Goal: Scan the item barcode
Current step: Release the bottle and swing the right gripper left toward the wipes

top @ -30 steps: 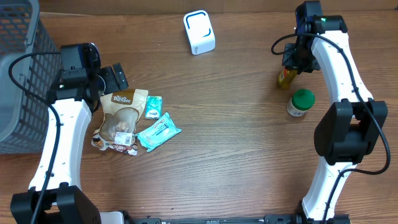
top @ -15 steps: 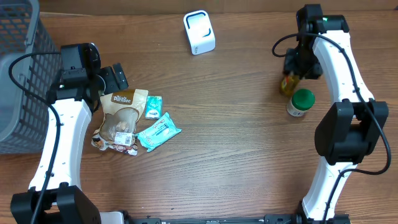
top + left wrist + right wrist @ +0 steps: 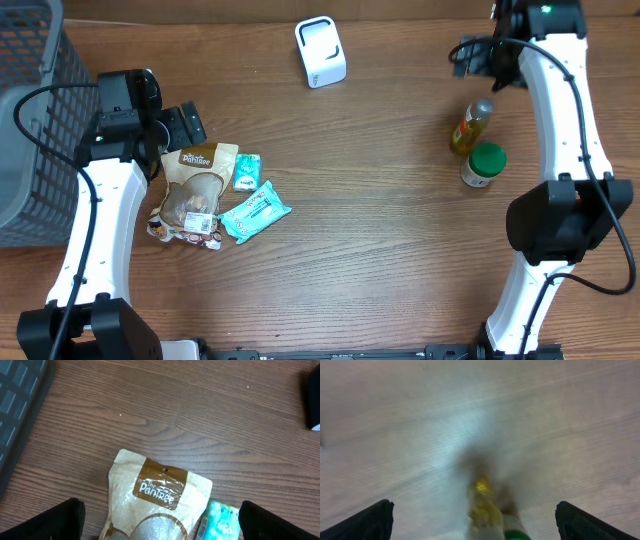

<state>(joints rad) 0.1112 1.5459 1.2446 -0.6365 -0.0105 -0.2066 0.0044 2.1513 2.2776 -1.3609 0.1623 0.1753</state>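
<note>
The white barcode scanner (image 3: pixel 320 52) stands at the table's far edge. A yellow bottle (image 3: pixel 471 127) with a pale cap rests on the table, free of any grip, beside a green-lidded jar (image 3: pixel 484 165). My right gripper (image 3: pixel 478 55) hovers open behind the bottle. In the right wrist view the bottle (image 3: pixel 485 505) is a blur low between the wide-apart fingertips (image 3: pixel 372 521). My left gripper (image 3: pixel 185 125) is open above the top of a brown Pantree pouch (image 3: pixel 155 500). No barcode shows on the bottle.
Two teal packets (image 3: pixel 246 172) (image 3: pixel 255 212) and a small printed packet (image 3: pixel 185 232) lie around the pouch (image 3: pixel 198 180). A grey wire basket (image 3: pixel 30 110) stands at the left edge. A teal packet (image 3: pixel 222 520) lies by the left gripper's right finger.
My right gripper opened, let go of the yellow bottle and drew back toward the far edge. The bottle stays by the green-lidded jar. The left arm has not moved.
</note>
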